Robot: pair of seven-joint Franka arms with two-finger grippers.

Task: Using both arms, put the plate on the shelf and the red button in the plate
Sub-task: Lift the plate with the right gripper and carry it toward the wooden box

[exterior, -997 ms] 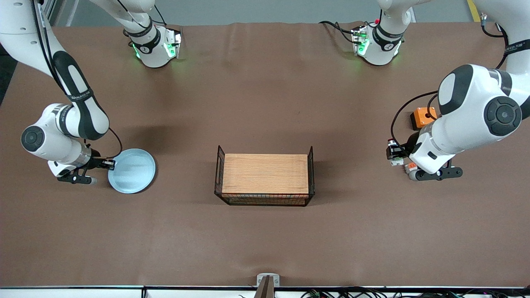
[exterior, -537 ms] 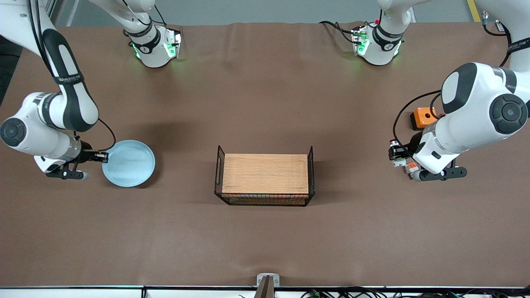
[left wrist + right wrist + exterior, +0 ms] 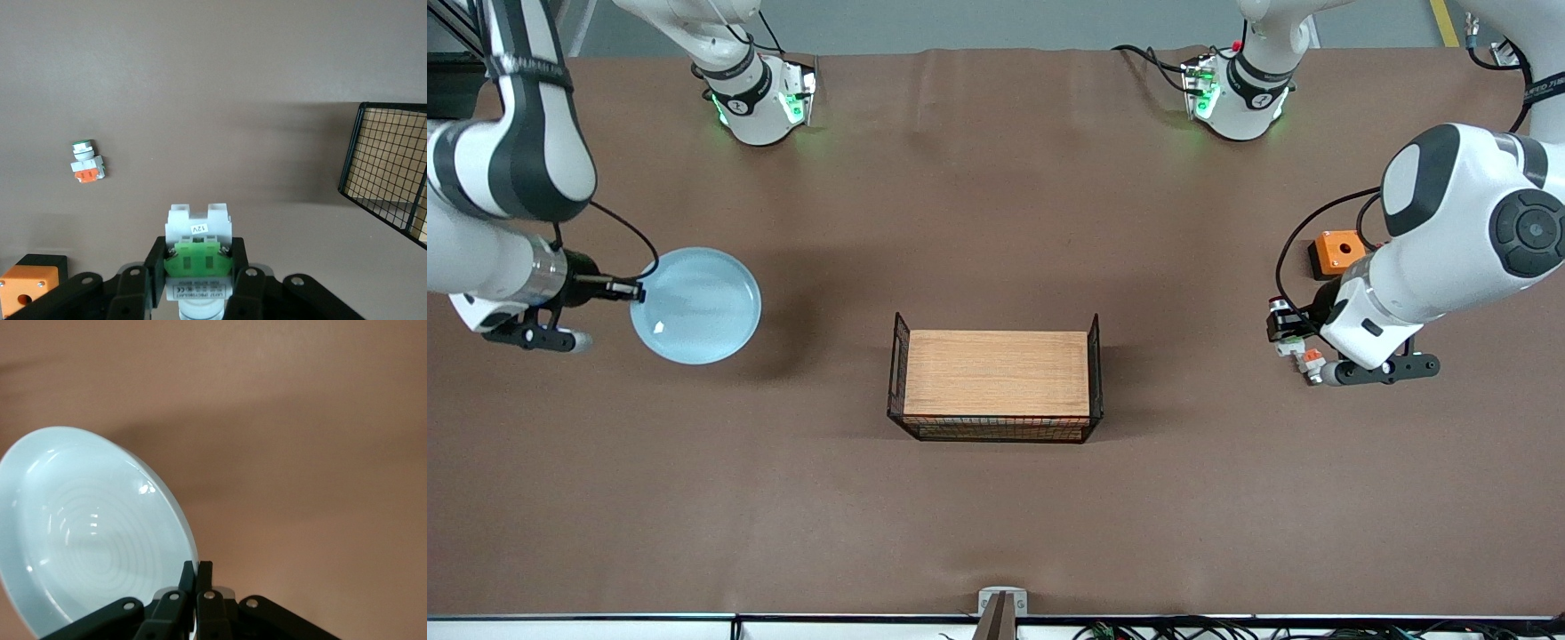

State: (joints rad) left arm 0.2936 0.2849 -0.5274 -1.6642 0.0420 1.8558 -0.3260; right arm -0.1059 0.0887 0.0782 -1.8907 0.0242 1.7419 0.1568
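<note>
The pale light-blue plate (image 3: 696,305) hangs above the table at the right arm's end, and it also shows in the right wrist view (image 3: 87,527). My right gripper (image 3: 636,291) is shut on its rim (image 3: 197,577). My left gripper (image 3: 1282,324) is at the left arm's end, well above the table. It is shut on a push button (image 3: 199,257) with a white body and a green block. The button's cap is hidden, so I cannot see its colour.
A black wire basket (image 3: 996,431) with a wooden board on it stands mid-table and shows in the left wrist view (image 3: 387,180). A loose button with a green cap and orange block (image 3: 85,162) lies by my left gripper (image 3: 1310,357). An orange box (image 3: 1336,251) lies close by.
My right gripper has lifted the plate off the table. The left gripper has drifted slightly with its button.
</note>
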